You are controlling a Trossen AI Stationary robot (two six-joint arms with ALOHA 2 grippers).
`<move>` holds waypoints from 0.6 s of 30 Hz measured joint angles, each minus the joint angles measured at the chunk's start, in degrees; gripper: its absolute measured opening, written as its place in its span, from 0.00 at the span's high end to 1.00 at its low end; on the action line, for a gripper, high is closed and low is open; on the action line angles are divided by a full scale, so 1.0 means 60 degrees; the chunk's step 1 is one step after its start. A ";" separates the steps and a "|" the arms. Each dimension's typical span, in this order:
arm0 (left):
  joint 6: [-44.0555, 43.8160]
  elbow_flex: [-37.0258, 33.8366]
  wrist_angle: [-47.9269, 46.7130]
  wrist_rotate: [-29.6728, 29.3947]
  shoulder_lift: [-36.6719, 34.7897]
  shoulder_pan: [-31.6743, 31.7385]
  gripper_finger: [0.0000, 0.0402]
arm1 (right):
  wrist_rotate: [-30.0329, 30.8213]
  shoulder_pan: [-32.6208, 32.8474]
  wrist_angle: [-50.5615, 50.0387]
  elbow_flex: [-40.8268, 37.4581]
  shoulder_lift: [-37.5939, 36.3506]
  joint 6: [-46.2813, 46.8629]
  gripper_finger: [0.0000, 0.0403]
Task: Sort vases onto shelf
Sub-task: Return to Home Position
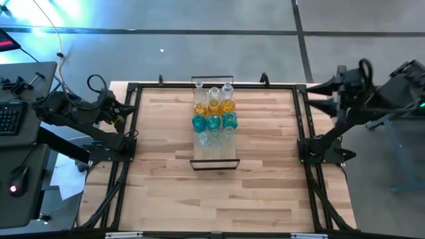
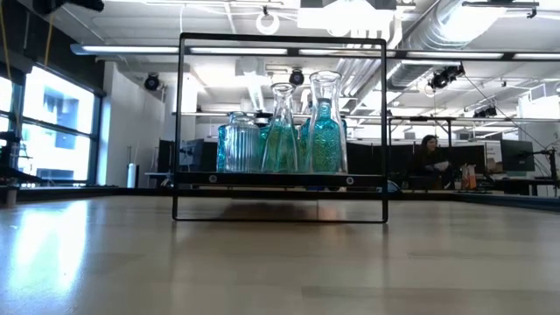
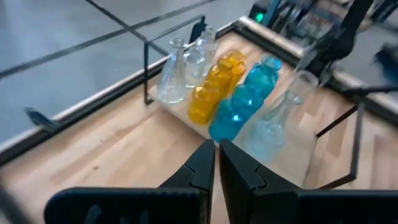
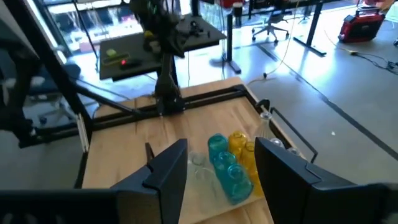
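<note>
The vases stand upright on their bases in rows on the shelf, a light-wood board with black end frames at the table's middle. From far to near the rows are clear vases, amber vases, teal vases and more clear vases. The low view shows the teal vases inside the shelf's black frame. My left gripper is shut and empty, up at the table's left edge. My right gripper is open and empty, raised beyond the far right corner.
A black rail frame runs around the tabletop. A desk with a keyboard and mouse stands to the left of the table. A person sits far behind in the room. Bare wood lies between the shelf and the near edge.
</note>
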 joint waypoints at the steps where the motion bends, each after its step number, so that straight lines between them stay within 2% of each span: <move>1: -0.0062 -0.0340 0.0280 -0.0005 -0.0305 -0.0025 0.96 | 0.0039 0.0016 0.0000 0.0000 -0.0129 0.0001 0.58; 7: -0.0094 -0.2200 0.2061 0.0461 -0.1813 -0.0039 0.96 | 0.0068 0.0014 0.0000 0.0002 -0.0962 0.0151 0.58; 11: -0.0008 -0.3129 0.2971 0.0811 -0.2256 -0.0039 0.96 | -0.0139 0.0010 0.0011 -0.0117 -0.1345 -0.0042 0.58; 18: 0.0081 -0.4110 0.3883 0.0982 -0.2285 -0.0039 0.96 | -0.0235 0.0010 0.0006 -0.1837 -0.2435 0.0770 0.58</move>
